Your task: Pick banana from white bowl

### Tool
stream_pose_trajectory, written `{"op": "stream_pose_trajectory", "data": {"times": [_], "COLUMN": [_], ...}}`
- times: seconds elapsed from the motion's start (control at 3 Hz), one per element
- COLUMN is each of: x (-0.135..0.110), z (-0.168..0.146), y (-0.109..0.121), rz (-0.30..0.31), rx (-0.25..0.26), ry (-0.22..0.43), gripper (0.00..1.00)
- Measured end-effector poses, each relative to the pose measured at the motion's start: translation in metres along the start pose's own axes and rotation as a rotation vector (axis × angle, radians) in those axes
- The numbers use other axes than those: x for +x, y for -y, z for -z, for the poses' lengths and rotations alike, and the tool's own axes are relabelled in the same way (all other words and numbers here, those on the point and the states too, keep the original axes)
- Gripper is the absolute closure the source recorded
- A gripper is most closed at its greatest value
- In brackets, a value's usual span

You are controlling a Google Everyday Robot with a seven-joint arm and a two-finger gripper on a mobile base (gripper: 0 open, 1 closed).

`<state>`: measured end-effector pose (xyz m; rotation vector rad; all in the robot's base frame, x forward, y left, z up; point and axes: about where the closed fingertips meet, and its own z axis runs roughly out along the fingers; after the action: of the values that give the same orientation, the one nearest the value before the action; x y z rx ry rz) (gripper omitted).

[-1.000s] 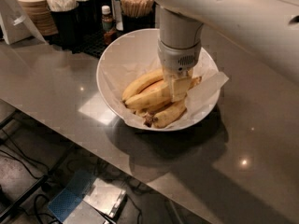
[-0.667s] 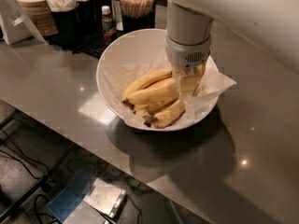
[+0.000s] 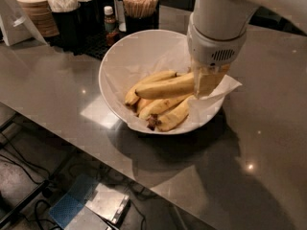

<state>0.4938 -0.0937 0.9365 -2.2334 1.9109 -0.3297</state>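
The white bowl (image 3: 120, 56) stands tilted on the grey counter, lined with crinkled white paper, and holds several yellow bananas. The banana (image 3: 165, 86), the longest and thickest, lies nearly level on top of the pile. My gripper (image 3: 207, 82) comes down from above at the bowl's right side and is shut on that banana's right end. A slimmer banana (image 3: 144, 84) lies behind it. A stubby banana with a dark brown end (image 3: 165, 120) lies at the bowl's front. The held banana's right end is hidden behind the fingers.
Black holders with wooden stirrers (image 3: 140, 3), a small bottle (image 3: 110, 19) and a stack of paper cups (image 3: 36, 8) stand behind the bowl at the back left. The counter's front edge (image 3: 96, 150) runs diagonally; floor and cables lie below.
My gripper has moved right across the bowl. The long banana has shifted right with it and now lies level above the others.
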Motion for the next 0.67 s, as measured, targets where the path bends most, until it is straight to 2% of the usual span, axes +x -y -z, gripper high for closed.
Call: {"op": "stream_pose_trajectory", "data": {"times": [0.67], "x": [-0.017], "z": [0.081], "y": [-0.041], "rz": [0.006], "rx": [0.269], "ry": [0.038], "gripper": [1.0]}}
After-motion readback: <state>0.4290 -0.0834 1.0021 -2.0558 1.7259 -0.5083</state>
